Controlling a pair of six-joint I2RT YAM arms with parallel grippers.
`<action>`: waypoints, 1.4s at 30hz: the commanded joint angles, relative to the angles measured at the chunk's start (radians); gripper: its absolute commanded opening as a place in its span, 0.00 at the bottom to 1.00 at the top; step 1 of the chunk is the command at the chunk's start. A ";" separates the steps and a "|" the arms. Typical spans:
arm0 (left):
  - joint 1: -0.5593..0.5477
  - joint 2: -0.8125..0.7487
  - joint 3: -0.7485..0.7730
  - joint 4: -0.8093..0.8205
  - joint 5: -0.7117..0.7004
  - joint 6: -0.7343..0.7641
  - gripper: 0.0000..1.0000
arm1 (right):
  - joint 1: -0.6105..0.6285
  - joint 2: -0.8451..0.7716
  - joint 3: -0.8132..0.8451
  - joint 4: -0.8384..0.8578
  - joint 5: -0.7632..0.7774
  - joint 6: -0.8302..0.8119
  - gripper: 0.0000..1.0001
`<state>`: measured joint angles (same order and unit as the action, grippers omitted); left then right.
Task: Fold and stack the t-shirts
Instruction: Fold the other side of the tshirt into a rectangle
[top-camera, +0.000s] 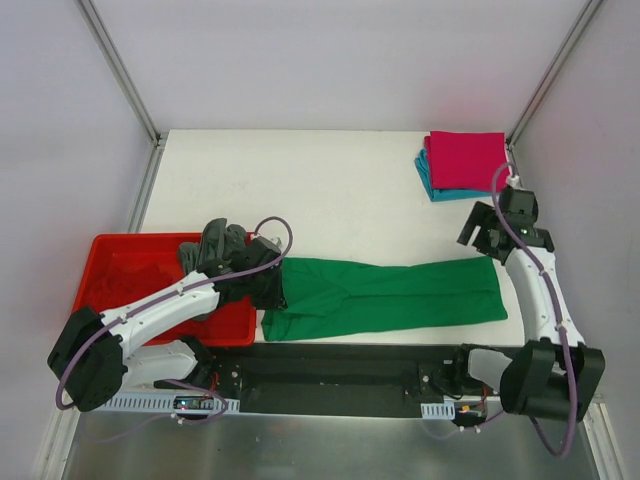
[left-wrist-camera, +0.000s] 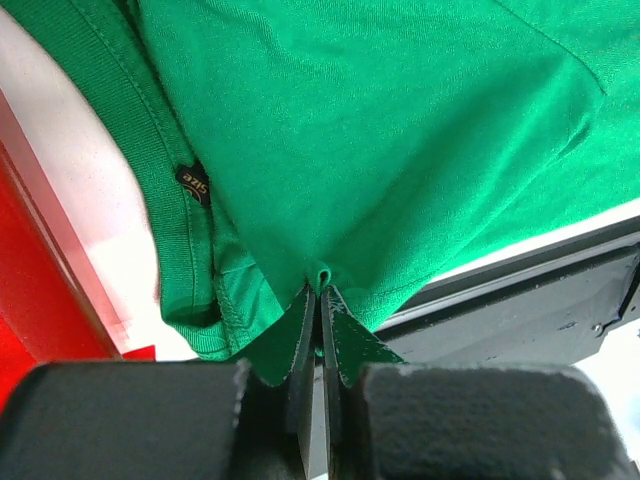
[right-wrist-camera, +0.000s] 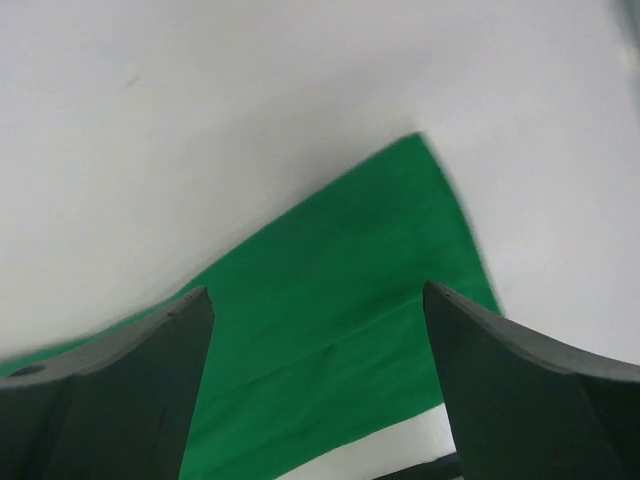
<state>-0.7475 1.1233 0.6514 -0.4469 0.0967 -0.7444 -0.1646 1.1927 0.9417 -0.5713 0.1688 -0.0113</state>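
Note:
A bright green t-shirt (top-camera: 385, 296) lies folded into a long strip across the near part of the white table. My left gripper (left-wrist-camera: 322, 290) is shut on a pinch of its cloth at the collar end (left-wrist-camera: 330, 150), beside the red tray. My right gripper (right-wrist-camera: 315, 295) hangs open above the strip's right end (right-wrist-camera: 340, 310), holding nothing. A magenta-pink t-shirt (top-camera: 466, 160) lies folded on a teal t-shirt (top-camera: 432, 183) at the back right. A dark grey t-shirt (top-camera: 212, 250) is draped over the tray's rim, and red cloth (top-camera: 130, 278) lies inside the tray.
The red plastic tray (top-camera: 232, 328) sits at the near left of the table (top-camera: 300, 190). A black rail (top-camera: 340, 375) with the arm bases runs along the near edge. Metal frame posts (top-camera: 120, 70) rise at the back corners.

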 joint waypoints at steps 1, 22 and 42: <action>-0.012 0.015 -0.001 0.011 0.003 -0.013 0.00 | 0.157 -0.122 -0.067 -0.061 -0.223 0.051 0.88; 0.065 0.256 0.203 0.019 -0.098 -0.026 0.00 | 1.200 0.218 -0.150 0.511 -0.310 0.246 0.76; 0.126 0.309 0.205 0.022 -0.098 -0.021 0.00 | 1.249 0.433 -0.026 0.380 -0.014 0.113 0.50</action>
<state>-0.6327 1.4235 0.8261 -0.4236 0.0158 -0.7723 1.0706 1.6135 0.8776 -0.1310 0.0616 0.1574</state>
